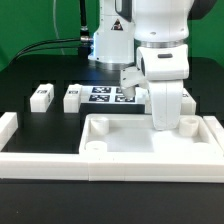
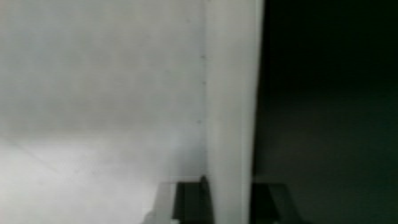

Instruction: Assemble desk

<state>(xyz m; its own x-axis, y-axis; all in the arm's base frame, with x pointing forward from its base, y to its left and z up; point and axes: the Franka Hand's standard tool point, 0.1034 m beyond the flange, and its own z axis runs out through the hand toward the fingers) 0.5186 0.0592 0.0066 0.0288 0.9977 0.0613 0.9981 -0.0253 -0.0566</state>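
The desk top [image 1: 125, 131], a white tray-like slab with a raised rim, is found lying flat at the front of the black table [image 1: 30, 75], lodged in the corner formed by the long white border rails [image 1: 60, 165]. Round bosses are noted at its corners, one near the front on the exterior view's left [image 1: 95, 143] and one on the exterior view's right [image 1: 186, 125]. No leg is seen fitted to any of them. The gripper [image 1: 165, 124] is lowered into the slab near the right-hand boss, with the arm held upright above it. In the wrist view the gripper [image 2: 228, 200] is shown as two dark finger shapes close on either side of a thin pale upright strip, possibly the slab's rim. The picture is blurred, so it cannot be told whether anything is clamped, but the jaws are only slightly parted. Two short tagged legs [image 1: 40, 95] [image 1: 72, 97] are seen lying loose behind the slab, on the exterior view's left and well apart from the gripper. The marker board [image 1: 105, 95] is set just beside them. The step in hand is judged to be positioning or bracing the desk top against the rails before any leg is taken up. The next move is thought to call for a clean release, a straight lift clear of the rim and a reach across to the nearer leg.
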